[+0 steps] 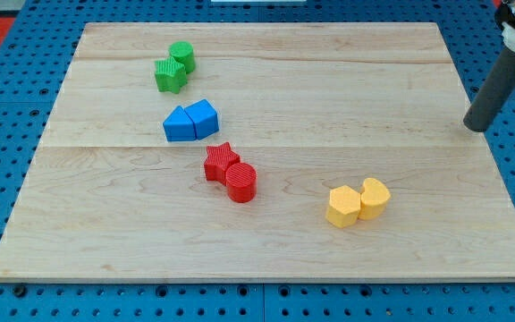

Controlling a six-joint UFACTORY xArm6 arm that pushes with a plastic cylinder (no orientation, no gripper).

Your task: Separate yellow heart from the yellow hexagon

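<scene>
**Yellow pair touching near the view's bottom right; my tip off at the right edge**

The yellow hexagon (343,207) and the yellow heart (375,198) sit side by side on the wooden desk (374,80), touching, with the heart on the view's right of the hexagon and slightly nearer the view's top. Both lie in the lower right part of the board.

My tip (477,126) stands at the desk's right edge, well apart from the yellow pair and toward the view's top right of them. The dark rod rises from it up and to the right, out of the view. The arm carries no gripper, so nothing is held; the tip touches no block.

Three other pairs run in a slanting line from the view's top toward the middle. A green cylinder (182,56) touches a green star (170,75) near the top left. Below them two blue blocks press together, a triangular one (179,125) on the left and a cube on the right. Further down, a red star (221,163) touches a red cylinder (241,182), which is well to the left of the yellow hexagon.
</scene>
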